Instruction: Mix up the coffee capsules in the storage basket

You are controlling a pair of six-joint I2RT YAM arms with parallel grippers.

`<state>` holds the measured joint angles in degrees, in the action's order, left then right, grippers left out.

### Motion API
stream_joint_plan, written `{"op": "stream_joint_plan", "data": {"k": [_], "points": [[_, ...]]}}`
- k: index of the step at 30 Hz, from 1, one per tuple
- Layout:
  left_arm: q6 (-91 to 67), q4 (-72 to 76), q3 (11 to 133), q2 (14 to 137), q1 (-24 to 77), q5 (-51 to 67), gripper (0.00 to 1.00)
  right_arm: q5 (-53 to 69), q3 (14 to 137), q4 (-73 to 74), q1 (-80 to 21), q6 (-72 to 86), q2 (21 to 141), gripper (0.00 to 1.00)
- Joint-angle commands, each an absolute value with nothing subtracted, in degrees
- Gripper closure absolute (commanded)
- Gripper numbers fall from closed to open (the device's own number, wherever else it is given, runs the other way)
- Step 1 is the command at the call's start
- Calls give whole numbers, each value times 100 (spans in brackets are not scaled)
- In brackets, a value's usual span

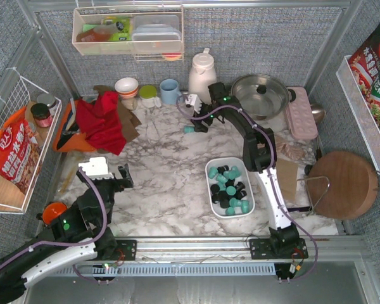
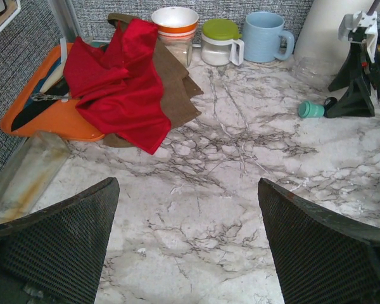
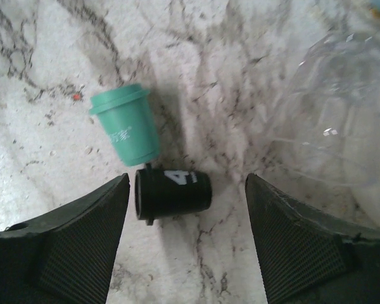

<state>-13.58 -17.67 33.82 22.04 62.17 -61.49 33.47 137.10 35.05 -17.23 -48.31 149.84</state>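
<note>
- top view: your storage basket [image 1: 208, 180] is sitting on the marble table [image 1: 158, 183] just beside your right arm, a white, shallow tray with rounded corners and a smooth rim. the coffee capsules [image 1: 229, 187] are lying heaped inside it, stubby little cups, teal and black jumbled together. your right gripper [image 1: 199, 123] is reaching to the back of the table, with a stray teal capsule [image 1: 189, 129] lying just beside it. your left gripper [image 1: 123, 177] is hanging over bare marble, well apart from the basket.
- left wrist view: your left gripper [image 2: 187, 185] is standing wide open and holding nothing. the teal capsule [image 2: 311, 109] is lying on its side far off at the right.
- right wrist view: your right gripper [image 3: 187, 183] is standing with jaws spread, gripping nothing. a black capsule [image 3: 173, 190] with a white mark is lying on its side between the fingers, nearer the one at the picture's left. the teal capsule [image 3: 126, 125] is lying just beyond it, almost touching.
</note>
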Motion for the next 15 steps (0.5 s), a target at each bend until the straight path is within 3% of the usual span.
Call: {"op": "stream_joint_plan", "data": {"k": [1,7,12,15], "points": [[-1310,-1644,3370,2231,6196,-6153,1,3438,13776,4169,-1731,-5251,15038,23],[-1310,-1641,3371,2203,6189,-6102,1,3391,13783,4550,-1736,-5496,15020,33],[-1318,-1644,3375,2155,6180,-6094,1,3532,13739,4600,-1740,-5572,14966,50],[-1327,-1636,3373,2131,6179,-6091,1,3538,13485,4340,-1765,-5520,14861,52]]}}
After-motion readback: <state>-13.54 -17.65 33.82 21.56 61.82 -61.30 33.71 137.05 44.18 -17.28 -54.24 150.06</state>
